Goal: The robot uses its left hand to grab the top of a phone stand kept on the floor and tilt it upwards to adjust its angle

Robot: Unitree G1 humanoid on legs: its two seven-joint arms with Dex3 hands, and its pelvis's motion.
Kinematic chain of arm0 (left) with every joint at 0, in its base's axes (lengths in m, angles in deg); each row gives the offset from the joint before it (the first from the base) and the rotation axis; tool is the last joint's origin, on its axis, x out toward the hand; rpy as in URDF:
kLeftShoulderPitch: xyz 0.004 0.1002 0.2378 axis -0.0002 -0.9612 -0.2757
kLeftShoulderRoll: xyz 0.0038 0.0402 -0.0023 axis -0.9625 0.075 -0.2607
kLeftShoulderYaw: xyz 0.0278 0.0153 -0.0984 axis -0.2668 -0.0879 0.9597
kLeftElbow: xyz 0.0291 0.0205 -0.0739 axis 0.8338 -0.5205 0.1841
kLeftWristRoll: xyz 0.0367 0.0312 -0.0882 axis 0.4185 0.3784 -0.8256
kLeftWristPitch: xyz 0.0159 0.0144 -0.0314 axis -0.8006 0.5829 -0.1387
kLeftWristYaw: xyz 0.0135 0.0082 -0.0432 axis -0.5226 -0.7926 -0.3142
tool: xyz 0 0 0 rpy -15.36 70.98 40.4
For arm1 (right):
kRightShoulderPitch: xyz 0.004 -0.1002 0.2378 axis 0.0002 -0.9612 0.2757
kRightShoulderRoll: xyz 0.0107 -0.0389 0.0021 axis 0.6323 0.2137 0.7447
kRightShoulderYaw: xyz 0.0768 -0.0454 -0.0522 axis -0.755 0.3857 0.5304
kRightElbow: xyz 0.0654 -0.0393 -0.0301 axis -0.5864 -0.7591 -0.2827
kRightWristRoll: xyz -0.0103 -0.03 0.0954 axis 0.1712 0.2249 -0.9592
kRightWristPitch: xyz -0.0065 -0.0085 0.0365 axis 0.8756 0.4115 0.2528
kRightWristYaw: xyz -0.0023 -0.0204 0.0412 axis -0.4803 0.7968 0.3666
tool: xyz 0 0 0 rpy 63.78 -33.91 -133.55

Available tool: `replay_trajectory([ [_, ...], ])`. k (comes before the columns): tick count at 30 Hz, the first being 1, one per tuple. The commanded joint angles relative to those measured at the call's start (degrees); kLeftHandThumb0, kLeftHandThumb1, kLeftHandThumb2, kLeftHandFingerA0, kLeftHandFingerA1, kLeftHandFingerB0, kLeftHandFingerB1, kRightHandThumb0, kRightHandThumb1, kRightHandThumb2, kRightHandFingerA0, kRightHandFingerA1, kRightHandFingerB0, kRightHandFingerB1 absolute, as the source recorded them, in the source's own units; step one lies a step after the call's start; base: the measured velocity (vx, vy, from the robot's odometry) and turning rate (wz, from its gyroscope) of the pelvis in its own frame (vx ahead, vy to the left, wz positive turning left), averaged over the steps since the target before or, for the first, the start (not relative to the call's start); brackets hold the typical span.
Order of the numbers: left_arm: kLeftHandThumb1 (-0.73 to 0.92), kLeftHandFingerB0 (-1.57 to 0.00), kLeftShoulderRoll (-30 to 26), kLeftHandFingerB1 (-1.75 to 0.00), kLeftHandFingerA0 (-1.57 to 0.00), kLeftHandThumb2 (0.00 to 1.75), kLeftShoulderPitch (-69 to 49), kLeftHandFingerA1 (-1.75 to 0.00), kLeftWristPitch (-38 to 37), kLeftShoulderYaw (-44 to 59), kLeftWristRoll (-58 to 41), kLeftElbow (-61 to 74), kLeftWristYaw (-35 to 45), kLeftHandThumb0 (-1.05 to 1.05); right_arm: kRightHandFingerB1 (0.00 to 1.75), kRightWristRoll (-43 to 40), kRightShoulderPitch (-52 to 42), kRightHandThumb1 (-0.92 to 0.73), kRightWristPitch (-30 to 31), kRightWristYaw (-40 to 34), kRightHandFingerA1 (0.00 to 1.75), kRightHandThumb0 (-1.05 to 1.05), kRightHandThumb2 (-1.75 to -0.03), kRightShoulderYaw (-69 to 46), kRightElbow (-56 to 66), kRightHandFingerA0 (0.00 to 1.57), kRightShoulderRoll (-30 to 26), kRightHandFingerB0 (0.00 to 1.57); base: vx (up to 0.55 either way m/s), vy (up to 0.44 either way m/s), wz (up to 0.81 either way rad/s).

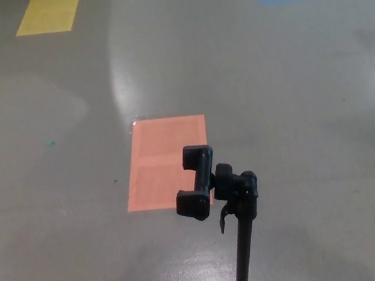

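Only the head view to go on: the phone stand [240, 245] rises from the bottom edge, right of centre, its black clamp head [197, 182] over the lower right corner of a salmon floor patch [166, 161]. Neither robot hand is in shot, so I can't say open or closed. The stand looks light, stiff plastic and metal, probably tippy on that thin pole. I'd grab the clamp head itself, near the pivot knob [239, 183], since smooth plastic might slip.
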Motion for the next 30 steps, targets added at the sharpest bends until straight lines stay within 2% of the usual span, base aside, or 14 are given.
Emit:
replay_trajectory([
  [1, 0.92, -0.20, -1.5, -0.28, -0.25, 0.68, 0.8, -0.31, -2.4, 0.3, 0.1, -1.1, 1.7, -0.66, 0.29, 0.6, 1.1, -0.79, -1.6, 0.8, 0.35, -0.66, -0.63, 0.1, -1.1, 0.21, -1.0, 0.23, 0.00, 0.000, 0.00],
  [5, 0.91, -0.16, -1.7, -0.28, -0.21, 0.67, 1.0, -0.30, -3.5, 0.1, 0.5, -1.2, 0.7, -0.68, 0.29, 0.3, 1.5, -0.79, -1.9, 0.6, 0.35, -0.66, -0.64, -0.1, -1.1, 0.19, -1.1, 0.21, 0.00, 0.000, 0.00],
  [6, 0.55, 0.00, -1.6, -0.48, 0.00, 1.09, 1.1, -0.48, -4.3, 0.4, 0.2, -0.9, 0.1, -0.34, 0.29, 0.1, 1.8, -0.79, -2.0, 0.5, 0.34, -0.68, -0.65, -0.3, -1.0, 0.17, -1.2, 0.20, 0.00, 0.000, 0.00],
  [7, 0.55, 0.00, -1.6, -0.48, 0.00, 1.09, 1.2, -0.48, -4.7, 0.6, 0.0, -0.7, -0.2, -0.34, 0.29, 0.1, 1.8, -0.79, -2.0, 0.4, 0.34, -0.68, -0.65, -0.4, -1.0, 0.17, -1.2, 0.20, 0.00, 0.000, 0.00],
  [8, 0.53, 0.00, -1.7, -0.49, 0.00, 1.08, 1.2, -0.48, -6.2, 0.5, 0.3, 0.0, -1.7, -0.35, 0.28, 0.2, 1.9, -0.81, -2.4, 0.2, 0.33, -0.71, -0.65, -0.4, -0.9, 0.16, -1.3, 0.18, 0.00, 0.000, 0.00],
  [9, 0.66, -0.05, -1.7, -0.33, -0.10, 0.93, 1.2, -0.40, -8.4, 0.3, 0.8, 1.1, -4.1, -0.73, 0.49, 0.0, 1.8, -0.49, -3.0, 0.1, 0.51, -0.37, -1.07, -0.6, -0.7, 0.01, -1.5, 0.00, 0.00, 0.000, 0.00],
  [12, 0.64, -0.06, -1.9, -0.28, -0.09, 0.90, 0.9, -0.40, -13.4, 0.6, 0.9, 3.6, -7.2, -0.71, 0.31, -0.7, 1.3, -0.69, -5.1, 0.0, 0.42, -0.89, -1.03, -1.4, -0.5, 0.01, -1.4, 0.11, 0.00, 0.000, 0.00],
  [13, 0.62, -0.05, -1.9, -0.27, -0.09, 0.90, 0.8, -0.40, -15.3, 0.9, 0.6, 4.8, -7.8, -0.71, 0.25, -1.1, 1.3, -0.83, -5.4, 0.0, 0.34, -0.81, -0.66, -1.9, -0.4, 0.11, -1.3, 0.11, 0.00, 0.000, 0.00],
  [21, 0.69, -0.02, -5.2, -0.13, -0.14, 0.68, 0.2, -0.31, -24.0, -0.3, 3.5, 17.4, -10.3, -0.71, 0.30, -0.8, 1.9, -0.67, -6.2, 0.2, 0.46, -0.82, -1.06, -2.2, -0.4, 0.05, -1.5, 0.01, 0.00, 0.000, 0.00],
  [23, 0.66, 0.00, -6.8, -0.13, -0.12, 0.98, -0.1, -0.34, -25.0, -0.7, 5.3, 22.8, -11.4, -0.82, 0.28, 0.1, 2.3, -0.86, -5.9, -0.6, 0.34, -0.82, -0.66, -1.5, -0.4, 0.14, -1.5, 0.11, 0.00, 0.000, 0.00],
  [24, 0.81, 0.00, -7.3, -0.10, -0.13, 0.63, 0.0, -0.26, -25.4, -0.6, 5.4, 24.6, -10.9, -0.77, 0.37, 0.1, 2.5, -0.66, -5.7, -0.6, 0.50, -0.81, -1.06, -1.5, -0.5, 0.13, -1.5, 0.00, 0.00, 0.000, 0.00],
  [25, 0.74, 0.00, -8.7, 0.00, -0.15, 1.00, -0.2, -0.25, -25.2, -0.3, 5.8, 29.4, -9.7, -0.98, 0.35, -0.2, 2.9, -0.69, -5.4, -0.4, 0.48, -0.85, -1.05, -1.7, -0.5, 0.12, -1.5, 0.00, 0.00, 0.000, 0.00],
  [27, 0.74, 0.00, -10.0, 0.00, -0.15, 1.00, -0.5, -0.25, -24.4, -0.2, 6.5, 33.8, -8.8, -0.98, 0.35, -0.2, 3.1, -0.69, -5.3, -0.2, 0.48, -0.85, -1.05, -1.8, -0.5, 0.12, -1.5, 0.00, 0.00, 0.000, 0.00],
  [30, 0.76, 0.00, -12.3, -0.09, -0.19, 0.63, 0.7, -0.28, -27.2, 0.3, 8.1, 40.0, -9.5, -0.76, 0.35, -0.9, 3.3, -0.68, -5.2, 0.6, 0.48, -0.83, -1.05, -2.3, -0.5, 0.11, -1.5, 0.01, 0.00, 0.000, 0.00],
])
